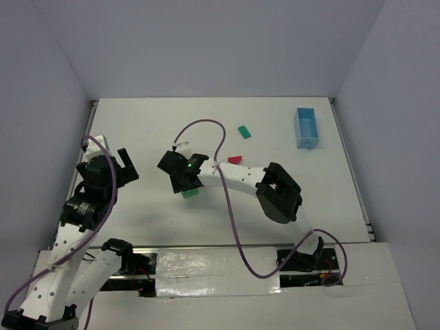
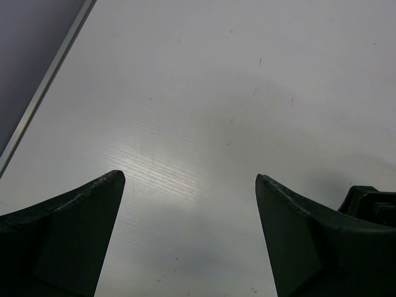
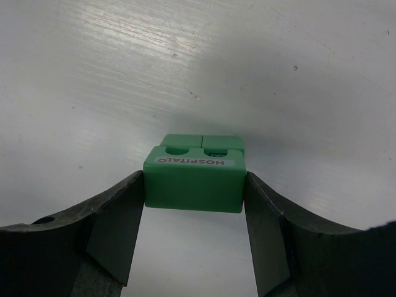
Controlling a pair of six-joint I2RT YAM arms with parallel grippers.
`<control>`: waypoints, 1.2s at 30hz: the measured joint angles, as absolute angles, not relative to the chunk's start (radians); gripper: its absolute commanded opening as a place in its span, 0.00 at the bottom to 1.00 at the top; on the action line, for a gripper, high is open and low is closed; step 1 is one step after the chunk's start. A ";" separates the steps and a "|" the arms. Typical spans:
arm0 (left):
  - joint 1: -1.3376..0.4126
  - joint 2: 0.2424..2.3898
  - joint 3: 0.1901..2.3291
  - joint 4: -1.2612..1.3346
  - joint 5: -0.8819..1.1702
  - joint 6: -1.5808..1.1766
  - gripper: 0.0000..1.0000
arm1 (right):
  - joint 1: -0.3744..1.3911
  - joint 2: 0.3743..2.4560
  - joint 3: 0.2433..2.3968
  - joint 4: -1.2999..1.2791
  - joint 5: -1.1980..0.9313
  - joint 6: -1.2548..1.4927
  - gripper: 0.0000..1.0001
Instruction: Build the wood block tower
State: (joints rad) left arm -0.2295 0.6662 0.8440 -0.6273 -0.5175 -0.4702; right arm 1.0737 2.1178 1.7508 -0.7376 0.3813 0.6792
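Reaching left across the white table (image 1: 323, 199), the right arm lies low. Right pincer (image 3: 193, 197) clamps a green rectangular wooden block (image 3: 193, 182) lettered HOSPITAL, near-centre, with two green notched pieces (image 3: 201, 142) just behind it. Left pincer (image 2: 190, 185) gapes wide above the table's left side.

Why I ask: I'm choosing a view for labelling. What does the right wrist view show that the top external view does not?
Only the right wrist view: the HOSPITAL label on the held green block, and more green pieces touching behind it. Only the top external view: the red triangular piece, a loose green block, the light blue box and the open left pincer. Both: the right pincer shut on that green block, over the white table.
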 measured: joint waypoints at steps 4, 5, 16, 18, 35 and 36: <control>-0.229 0.666 0.844 -0.627 -0.517 -0.470 1.00 | 1.073 2.118 1.751 -0.741 0.382 0.678 0.49; -0.229 0.666 0.844 -0.627 -0.517 -0.470 0.99 | 1.073 2.118 1.751 -0.742 0.382 0.679 0.49; -0.229 0.666 0.844 -0.627 -0.510 -0.469 1.00 | 1.073 2.118 1.751 -0.746 0.381 0.679 0.59; -0.229 0.666 0.844 -0.627 -0.509 -0.469 0.99 | 1.073 2.118 1.751 -0.746 0.382 0.679 0.62; -0.229 0.666 0.844 -0.623 -0.491 -0.458 0.99 | 1.071 2.118 1.751 -0.749 0.381 0.668 0.76; -0.229 0.666 0.844 -0.623 -0.491 -0.452 0.99 | 1.071 2.118 1.751 -0.749 0.381 0.668 0.75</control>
